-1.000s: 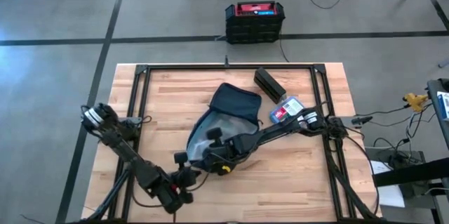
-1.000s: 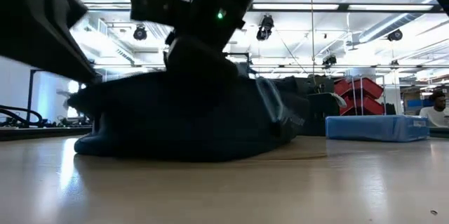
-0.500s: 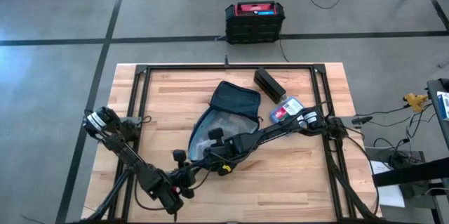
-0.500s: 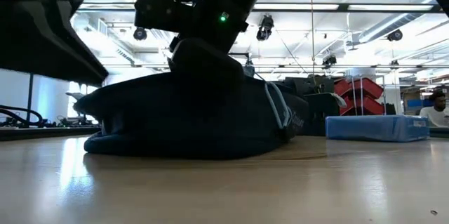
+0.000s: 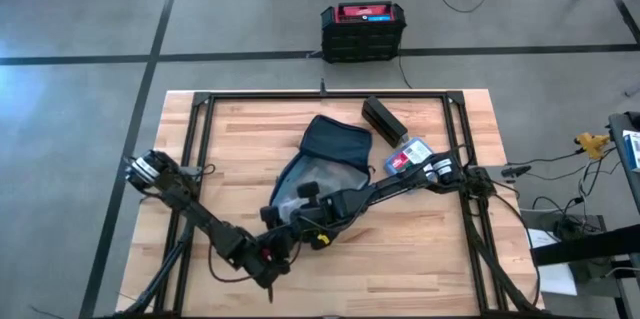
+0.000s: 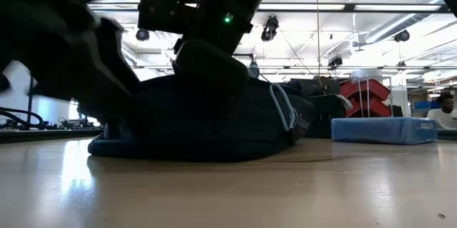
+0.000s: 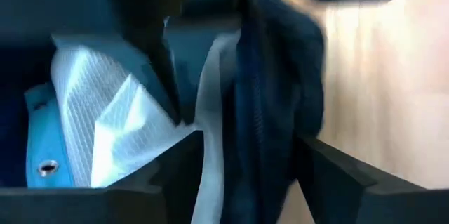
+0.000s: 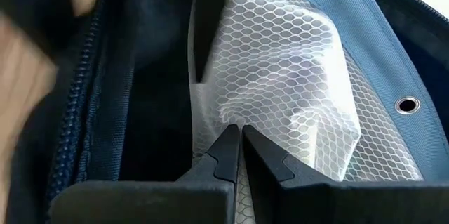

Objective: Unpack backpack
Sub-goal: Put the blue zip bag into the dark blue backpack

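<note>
At mid-desk (image 5: 230,129) the backpack (image 5: 335,145) lies limp with its mouth open, soft cloth likely to sag unless I take it by the stiff zipper rim; my right gripper (image 8: 235,147) pinches the white mesh lining (image 8: 280,76), jaws nearly together, while my left gripper (image 7: 249,161) straddles the bag's edge, jaws wide

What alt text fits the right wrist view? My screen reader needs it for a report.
The right gripper, fingers pinched together, is inside the open backpack at its white mesh pocket. A blue band with metal eyelets edges the mesh; a dark zipper runs along the other side.
</note>
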You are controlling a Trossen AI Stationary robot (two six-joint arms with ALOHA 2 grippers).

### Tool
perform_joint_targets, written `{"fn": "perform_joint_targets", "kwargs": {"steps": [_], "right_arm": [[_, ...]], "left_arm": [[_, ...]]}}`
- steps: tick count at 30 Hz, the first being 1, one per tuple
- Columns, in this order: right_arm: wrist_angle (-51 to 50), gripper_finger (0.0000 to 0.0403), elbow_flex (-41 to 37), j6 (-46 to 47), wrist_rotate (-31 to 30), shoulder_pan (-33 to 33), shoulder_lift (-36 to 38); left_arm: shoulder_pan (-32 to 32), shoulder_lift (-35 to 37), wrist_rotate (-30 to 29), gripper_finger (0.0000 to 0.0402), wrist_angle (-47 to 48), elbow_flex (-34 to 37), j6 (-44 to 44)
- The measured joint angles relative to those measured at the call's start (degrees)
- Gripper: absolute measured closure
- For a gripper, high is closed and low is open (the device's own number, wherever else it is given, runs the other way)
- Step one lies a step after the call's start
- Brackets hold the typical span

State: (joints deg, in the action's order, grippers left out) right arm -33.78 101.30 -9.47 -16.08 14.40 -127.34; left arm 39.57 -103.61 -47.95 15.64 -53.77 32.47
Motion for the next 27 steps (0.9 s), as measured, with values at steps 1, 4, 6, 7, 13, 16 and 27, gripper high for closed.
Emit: {"fn": "perform_joint_targets", "kwargs": {"steps": [1,4,6,7,13,16,27], "right_arm": [[-0.6,0.0403,0.0,0.0,0.0,0.0,0.1],[-3.2,0.0403,0.0,0.1,0.0,0.1,1.2],[-3.9,0.0403,0.0,0.1,0.1,0.1,1.6],[-4.2,0.0403,0.0,0.1,0.1,0.1,1.8],[-7.1,0.0403,0.0,1.1,2.6,0.1,2.0],[-7.3,0.0403,-0.5,0.9,7.9,-0.1,2.2],[-7.1,0.0403,-0.4,-3.3,15.6,0.2,1.6]], "left_arm": [[-0.1,-0.3,0.7,0.0224,0.0,0.0,0.0],[-0.1,-0.7,3.0,0.0293,-0.2,0.1,0.0],[-0.1,-0.8,4.8,0.0360,-0.2,0.1,0.0],[0.0,-0.8,5.1,0.0380,-0.3,0.1,0.1],[1.2,-0.2,4.3,0.0400,1.7,-2.3,-1.1],[2.3,0.7,1.5,0.0401,4.8,-5.0,-2.7],[3.1,3.5,-6.4,0.0401,8.3,-9.7,-9.6]]}}
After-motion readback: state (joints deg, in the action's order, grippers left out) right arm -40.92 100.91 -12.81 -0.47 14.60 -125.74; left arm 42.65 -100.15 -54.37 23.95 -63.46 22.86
